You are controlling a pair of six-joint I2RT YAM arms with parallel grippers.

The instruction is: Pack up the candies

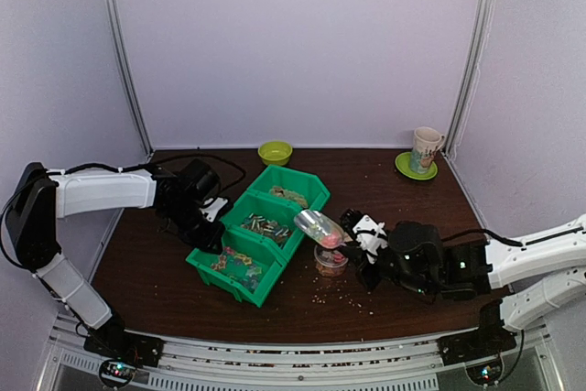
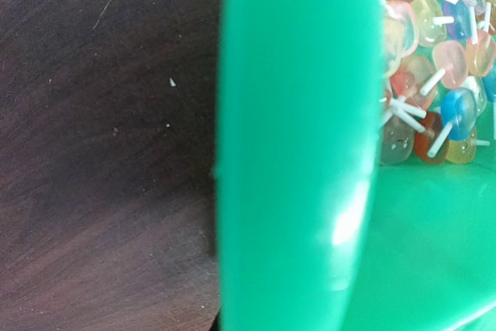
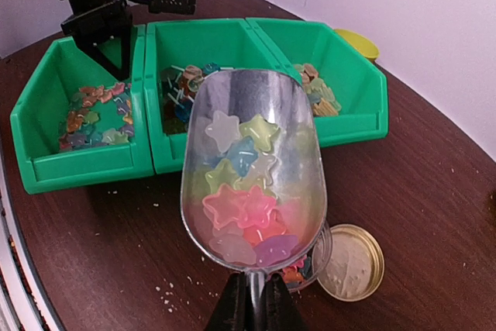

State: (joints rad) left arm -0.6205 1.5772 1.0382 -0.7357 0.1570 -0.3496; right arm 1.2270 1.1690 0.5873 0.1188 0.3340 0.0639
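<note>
Right gripper (image 3: 253,304): clamps scoop (image 3: 256,98) by its handle, candies (image 3: 242,191) heaped lengthwise just ahead of it. Points scoop mouth straight ahead toward green bins (image 3: 349,125). Left gripper (image 3: 111,46): sits shut at a bin wall.

The right claw (image 3: 252,309) at bottom centre pinches the handle of a clear scoop (image 3: 267,106) loaded with pastel star-shaped candies (image 3: 240,207). Three green bins (image 3: 85,164) span the upper frame. A round lid (image 3: 353,263) lies lower right on the worktop (image 3: 434,191).
</note>
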